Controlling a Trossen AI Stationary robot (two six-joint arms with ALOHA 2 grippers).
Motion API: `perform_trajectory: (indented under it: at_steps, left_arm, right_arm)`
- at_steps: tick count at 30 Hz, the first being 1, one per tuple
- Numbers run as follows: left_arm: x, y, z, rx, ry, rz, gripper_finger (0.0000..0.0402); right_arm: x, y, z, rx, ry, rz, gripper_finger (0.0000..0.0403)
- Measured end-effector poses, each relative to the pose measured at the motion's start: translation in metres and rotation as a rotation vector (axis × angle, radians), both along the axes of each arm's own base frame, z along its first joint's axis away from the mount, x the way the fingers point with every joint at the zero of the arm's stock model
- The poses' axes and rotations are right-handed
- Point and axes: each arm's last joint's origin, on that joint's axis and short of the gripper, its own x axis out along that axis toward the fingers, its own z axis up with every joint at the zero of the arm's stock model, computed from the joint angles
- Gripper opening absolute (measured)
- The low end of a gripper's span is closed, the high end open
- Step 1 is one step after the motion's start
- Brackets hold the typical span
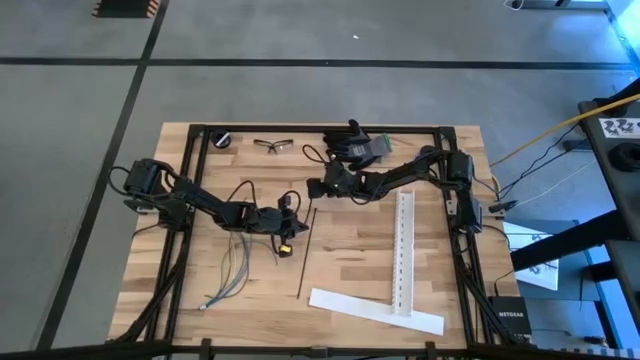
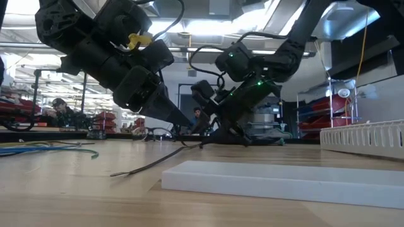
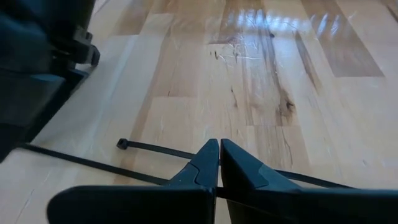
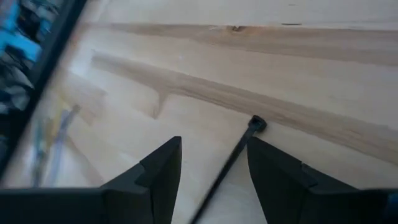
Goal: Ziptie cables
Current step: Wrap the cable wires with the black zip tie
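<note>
The left gripper (image 1: 296, 226) is held a little above the wooden table (image 1: 350, 260) near its middle, its jaws pressed fully together; a ziptie (image 3: 149, 148) is seen lying just beyond the fingertips (image 3: 219, 149), and whether it is pinched cannot be told. The right gripper (image 1: 318, 188) is held low over the table a little farther back, its jaws about half open, with the head end of a ziptie (image 4: 239, 152) lying between the fingers (image 4: 163, 163) but not gripped. A long black ziptie (image 1: 303, 255) is stretched straight along the table from the grippers toward the front edge. The cables (image 1: 232, 268) are laid loose on the table, left of that ziptie. No container is seen; two white strips, one of them perforated, lie to the right.
</note>
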Motion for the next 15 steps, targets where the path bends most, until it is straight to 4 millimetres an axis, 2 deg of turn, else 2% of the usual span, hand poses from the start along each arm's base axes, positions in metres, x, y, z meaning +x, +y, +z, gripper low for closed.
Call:
perform_trajectory:
  at_steps: [8,15]
  left_arm:
    - [0.000,-0.001,0.000,0.006,0.001,-0.008,0.0000]
    - [0.000,-0.002,0.000,0.007,0.001,-0.009,0.0000]
  right_arm:
    - [0.001,0.004,0.002,-0.009,-0.006,0.081,0.0167]
    - [0.002,0.003,0.026,-0.177,0.131,0.169,0.0167]
